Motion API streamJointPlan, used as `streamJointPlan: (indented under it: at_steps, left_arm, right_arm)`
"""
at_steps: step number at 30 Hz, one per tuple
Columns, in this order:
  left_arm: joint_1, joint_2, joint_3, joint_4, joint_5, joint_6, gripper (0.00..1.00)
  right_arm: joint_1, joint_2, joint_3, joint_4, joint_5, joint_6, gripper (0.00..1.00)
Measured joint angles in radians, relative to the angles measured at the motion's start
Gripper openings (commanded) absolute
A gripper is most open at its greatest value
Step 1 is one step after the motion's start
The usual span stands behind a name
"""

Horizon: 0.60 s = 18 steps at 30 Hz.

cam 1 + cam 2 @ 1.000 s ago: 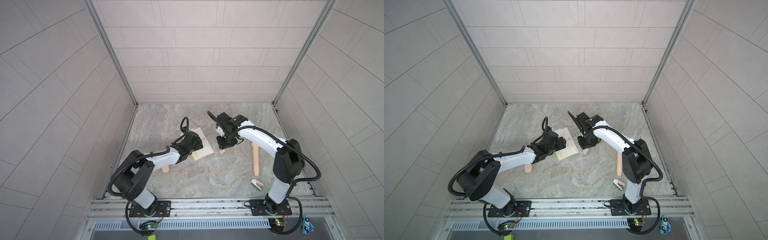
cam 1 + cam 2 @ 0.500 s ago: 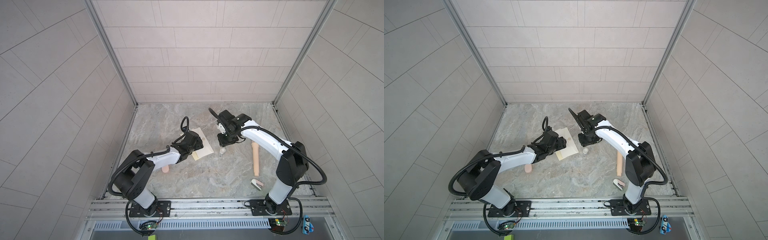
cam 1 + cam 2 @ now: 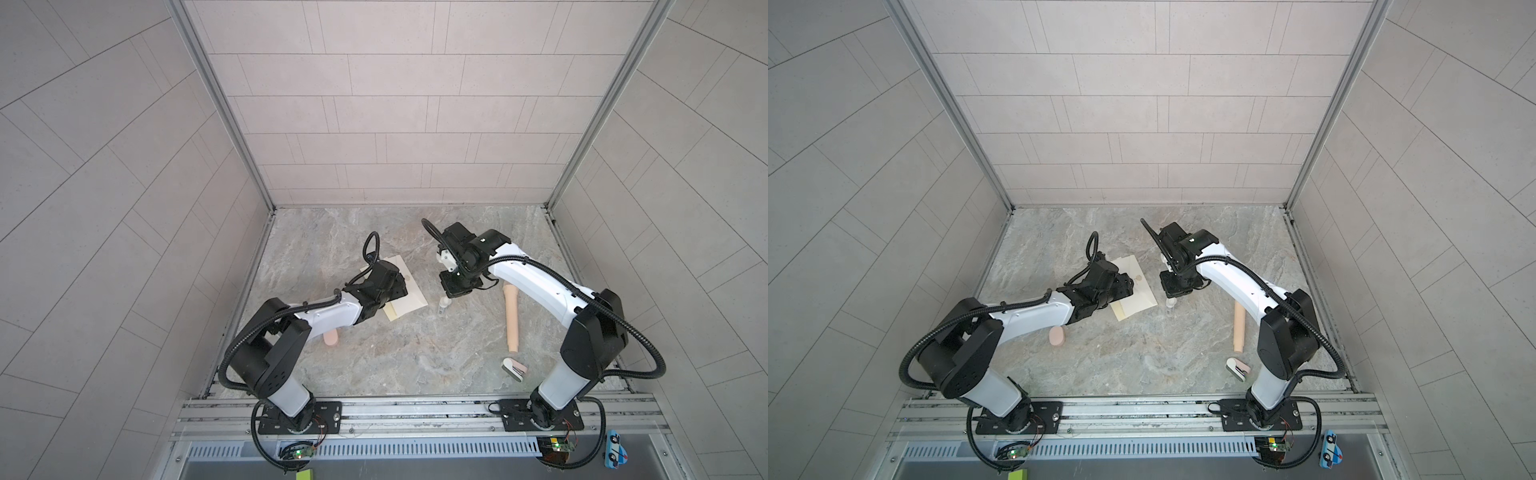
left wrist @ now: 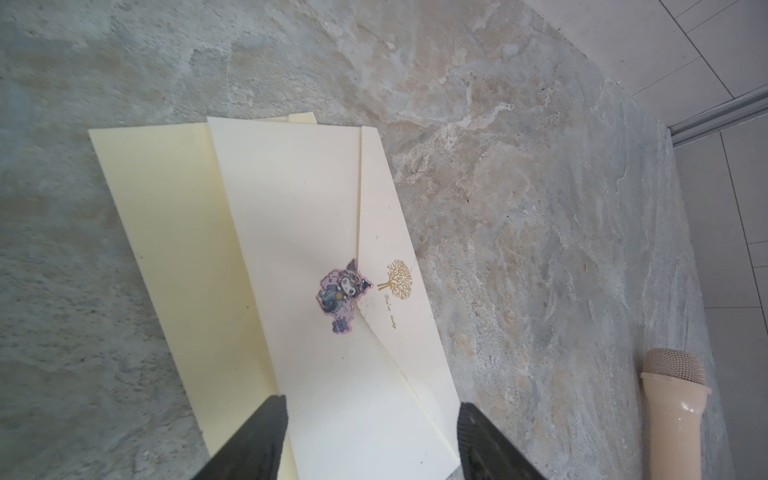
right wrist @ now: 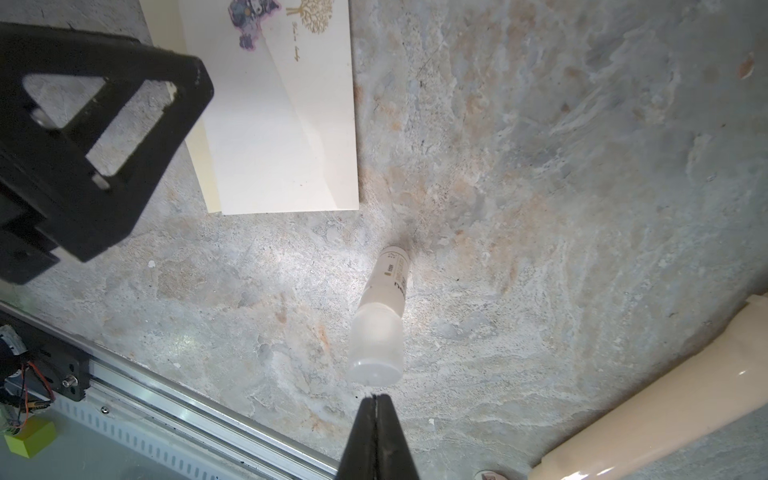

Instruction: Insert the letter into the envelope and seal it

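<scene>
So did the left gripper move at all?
No. The left gripper sits over the same part of the envelope as before, and its jaws stand just as far apart.

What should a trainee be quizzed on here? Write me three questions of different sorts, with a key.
1. True or false: the right gripper is shut and holds nothing.
2. What sits over the flap tip of the envelope? A) a cartoon sticker B) a paper clip C) a coin
3. Fill in: the pale yellow paper lies ___ the envelope.
Key: 1 true; 2 A; 3 under.
</scene>
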Motion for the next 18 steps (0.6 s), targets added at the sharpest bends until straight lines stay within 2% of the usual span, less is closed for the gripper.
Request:
streamJointPlan:
  at_steps: [18]
  left_arm:
    - [0.000,0.001,0.013,-0.026,0.008,0.003,0.71]
  right_arm:
    - [0.000,0.034,0.000,-0.007,-0.027,0.000,0.07]
